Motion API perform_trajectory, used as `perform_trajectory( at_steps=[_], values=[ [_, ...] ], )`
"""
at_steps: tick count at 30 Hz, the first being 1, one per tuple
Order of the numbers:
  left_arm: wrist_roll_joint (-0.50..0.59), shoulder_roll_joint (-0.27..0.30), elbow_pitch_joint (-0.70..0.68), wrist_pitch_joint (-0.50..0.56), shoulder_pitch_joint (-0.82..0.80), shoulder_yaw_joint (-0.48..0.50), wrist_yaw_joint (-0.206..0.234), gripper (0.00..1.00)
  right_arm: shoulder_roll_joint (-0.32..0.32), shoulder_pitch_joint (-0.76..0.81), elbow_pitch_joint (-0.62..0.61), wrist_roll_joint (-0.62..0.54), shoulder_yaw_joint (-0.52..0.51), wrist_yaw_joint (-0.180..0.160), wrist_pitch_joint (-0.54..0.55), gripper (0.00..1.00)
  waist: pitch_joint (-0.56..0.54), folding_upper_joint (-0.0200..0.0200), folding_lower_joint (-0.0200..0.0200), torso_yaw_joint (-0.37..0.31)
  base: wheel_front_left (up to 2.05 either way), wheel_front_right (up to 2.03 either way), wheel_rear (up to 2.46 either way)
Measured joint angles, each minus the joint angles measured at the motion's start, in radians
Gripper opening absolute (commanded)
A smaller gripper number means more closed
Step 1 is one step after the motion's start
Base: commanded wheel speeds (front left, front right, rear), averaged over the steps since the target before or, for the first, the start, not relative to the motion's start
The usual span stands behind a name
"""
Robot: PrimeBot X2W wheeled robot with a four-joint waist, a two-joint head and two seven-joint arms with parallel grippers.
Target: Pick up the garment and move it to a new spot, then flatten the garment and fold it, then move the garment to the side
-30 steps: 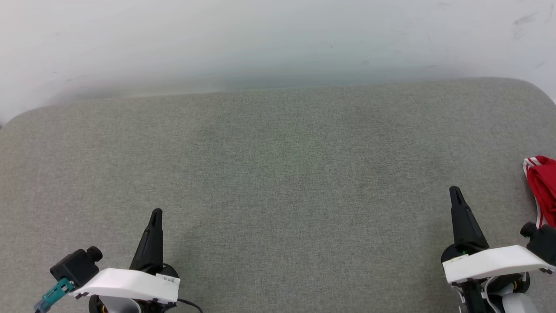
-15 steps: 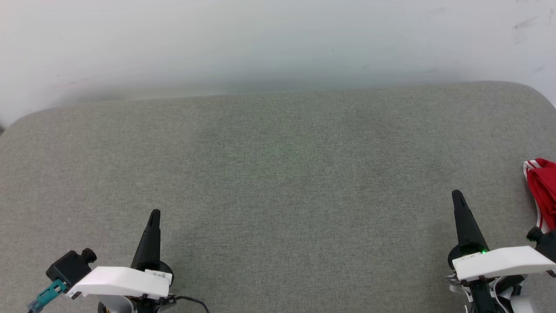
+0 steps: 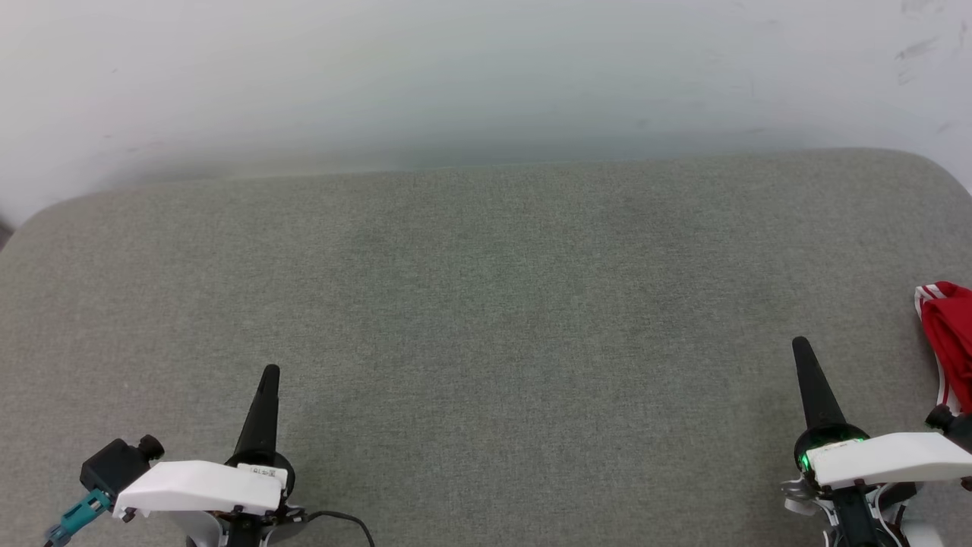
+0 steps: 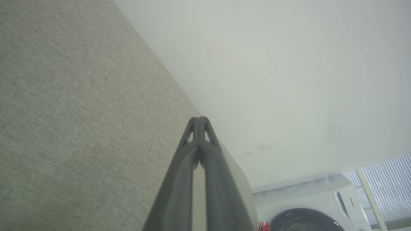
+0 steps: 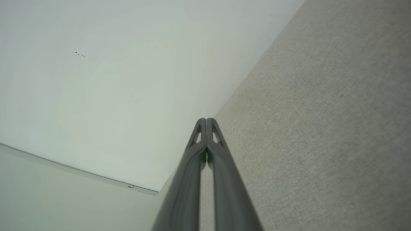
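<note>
Where garment point(image 3: 953, 334) lies — grey cushion point(image 3: 486, 304), white wall point(image 3: 486, 76), washer point(image 4: 308, 199)

Bright even diffuse light, faint shadows, sharp head view, wrist views warped at edges

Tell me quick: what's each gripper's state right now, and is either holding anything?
Left gripper: shut, holding nothing.
Right gripper: shut, holding nothing; the red garment lies to its right.

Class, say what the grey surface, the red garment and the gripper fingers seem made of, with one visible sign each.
Grey surface: matte woven upholstery cloth; fine weave grain. Garment: soft fabric, perhaps knit; it bunches in folds. Left gripper and right gripper: fingers seemingly matte dark moulded plastic, possibly rubbery; smooth, cut-out tips.
</note>
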Motion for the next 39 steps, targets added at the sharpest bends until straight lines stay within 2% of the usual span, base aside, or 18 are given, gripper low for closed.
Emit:
perform_trajectory(
  at_steps=[13,39],
  values=[
    [-0.140,-0.003,0.022,0.037,-0.016,0.017,0.000,0.00,-0.001,-0.001,0.013,0.152,-0.014,0.000,0.042,0.00,-0.012,0.0000,0.0000,0.004,0.00,0.00,0.00],
    [-0.343,-0.009,0.053,0.098,-0.037,0.041,0.000,0.00,0.000,-0.008,0.034,0.368,-0.037,0.000,0.101,0.00,-0.032,0.0000,0.0000,0.011,0.00,0.00,0.00]
  ],
)
